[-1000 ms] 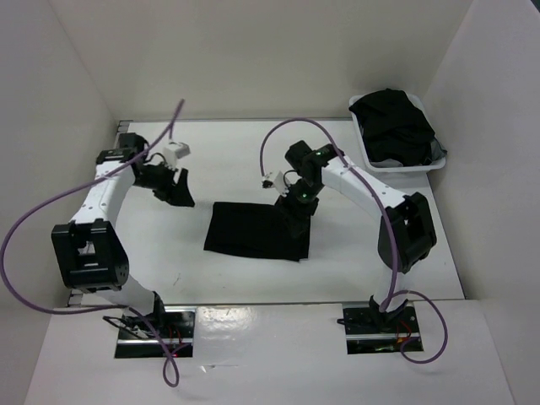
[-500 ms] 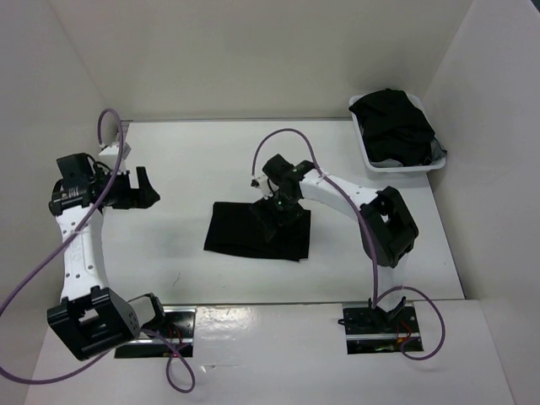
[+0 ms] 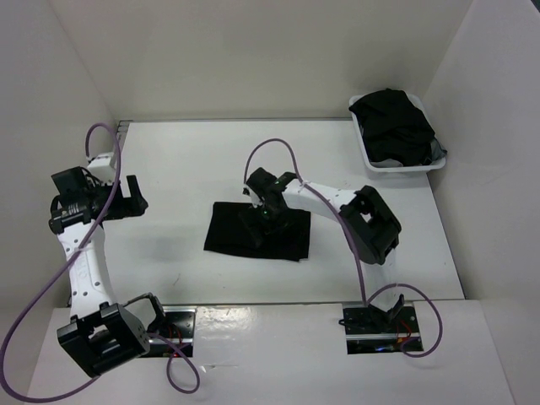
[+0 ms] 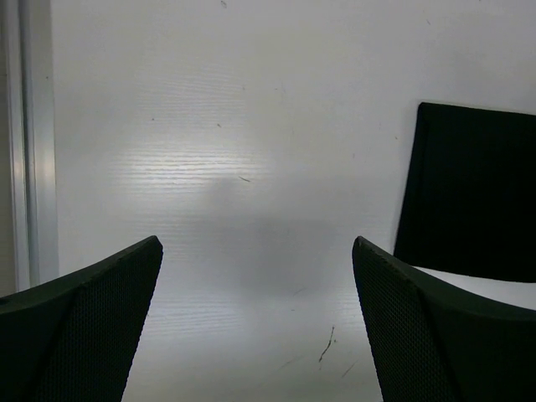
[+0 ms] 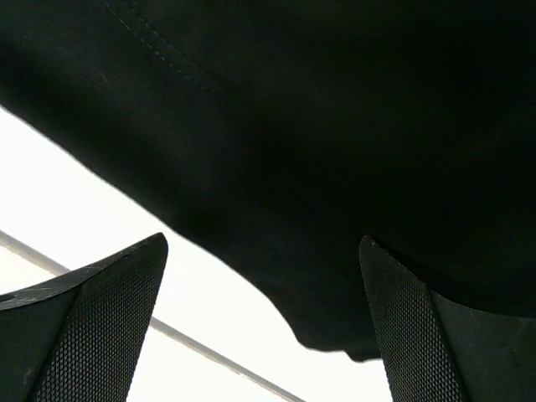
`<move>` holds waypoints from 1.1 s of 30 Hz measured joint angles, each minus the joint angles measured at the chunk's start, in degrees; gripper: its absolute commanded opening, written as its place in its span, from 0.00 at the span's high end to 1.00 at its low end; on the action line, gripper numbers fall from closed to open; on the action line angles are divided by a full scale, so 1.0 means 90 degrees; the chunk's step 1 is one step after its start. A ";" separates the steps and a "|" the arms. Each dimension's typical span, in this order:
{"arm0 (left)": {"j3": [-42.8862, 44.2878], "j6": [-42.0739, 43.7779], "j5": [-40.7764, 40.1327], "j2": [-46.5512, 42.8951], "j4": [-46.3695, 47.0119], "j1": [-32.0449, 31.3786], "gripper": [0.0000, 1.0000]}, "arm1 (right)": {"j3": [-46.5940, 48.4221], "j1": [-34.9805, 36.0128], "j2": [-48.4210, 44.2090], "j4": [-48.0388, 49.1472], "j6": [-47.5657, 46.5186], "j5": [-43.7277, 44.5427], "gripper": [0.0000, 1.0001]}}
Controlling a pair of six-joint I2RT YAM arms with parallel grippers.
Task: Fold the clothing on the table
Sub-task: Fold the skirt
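The clothing [image 3: 283,240] lies flat as a dark, roughly rectangular fold in the middle of the table [image 3: 186,160]. My right gripper [image 3: 256,224] hovers low over its middle, open; in the right wrist view the clothing [image 5: 335,126] fills the upper frame and the right gripper [image 5: 263,239] holds nothing. Off to the far left, my left gripper [image 3: 137,201] stands open and apart from the garment. In the left wrist view the left gripper [image 4: 256,243] has only bare table [image 4: 251,126] between its fingers, with the clothing [image 4: 477,193] at the right edge.
A white tray [image 3: 371,156] with a heap of black clothes [image 3: 392,122] sits at the back right corner. White walls enclose the table on three sides. A thin metal rail [image 4: 25,142] runs along the table's left edge.
The left arm has swung back to the far left, away from the garment. The right gripper has slid leftward over the clothing. Both grippers' jaws have opened wider.
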 measured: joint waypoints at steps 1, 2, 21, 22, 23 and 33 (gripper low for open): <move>-0.0005 -0.0041 -0.0024 -0.0032 0.0034 0.0012 0.00 | 0.0039 0.0066 0.0107 -0.0012 0.0007 0.0046 0.01; -0.0007 -0.0058 -0.0044 -0.0056 0.0058 0.0017 0.00 | 0.0102 0.0124 0.0245 -0.0024 0.0002 0.0066 0.01; -0.0019 -0.0078 -0.0090 -0.0070 0.0119 0.0022 0.00 | 0.0731 0.0131 0.0848 -0.0219 -0.0823 0.1251 0.01; -0.0019 -0.0075 -0.0090 -0.0070 0.0119 0.0022 0.00 | 0.0733 0.0097 0.0850 -0.0216 -0.0969 0.1229 0.01; -0.0019 -0.0073 -0.0085 -0.0070 0.0119 0.0022 0.00 | 0.0738 0.0056 0.0850 -0.0214 -0.1120 0.1205 0.01; -0.0019 -0.0068 0.0080 -0.0070 0.0119 0.0022 0.00 | 0.1338 -0.0381 0.1166 -0.0228 -0.2419 0.1224 0.01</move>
